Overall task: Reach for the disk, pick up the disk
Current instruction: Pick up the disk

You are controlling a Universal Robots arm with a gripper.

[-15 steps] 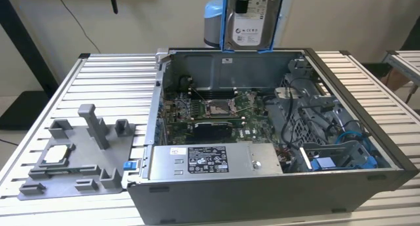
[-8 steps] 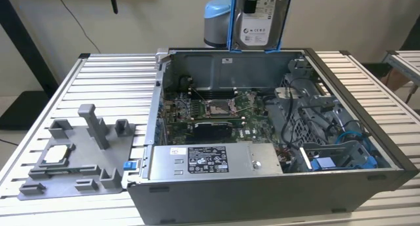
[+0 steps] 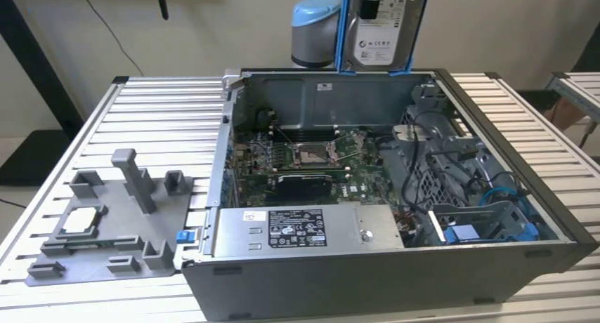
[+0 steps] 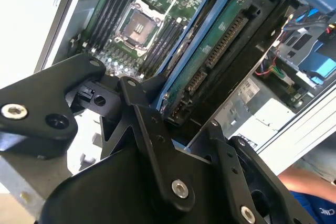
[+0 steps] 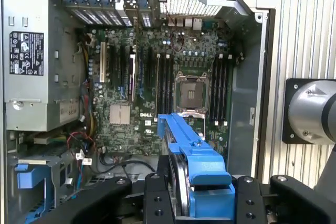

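Second wrist view tells most of the story here: the tool [image 4: 184,135] is clamped on the disk [image 4: 220,51], black fingers [image 4: 152,124] pressed against either side of its blue bracket, connector edge facing the camera. The first wrist view backs that up, with the blue frame sitting right between the two finger links and the open computer case [image 5: 247,103] below it. In the exterior view the disk hangs upright, label side out, above the back wall of the computer case and not touching it. The arm's blue-capped joint [image 3: 314,28] is just beside it on the exterior view's left. Down inside you can see the motherboard [image 3: 310,154] with its bare socket, and the power supply [image 3: 291,228] near the front wall. A grey plastic fixture [image 3: 112,218] sits on the slatted tabletop [image 3: 159,112], well apart from the disk. So I'd say reach and grab are both done, the disk's up and clear, and nothing's left of the pick as far as I can tell.
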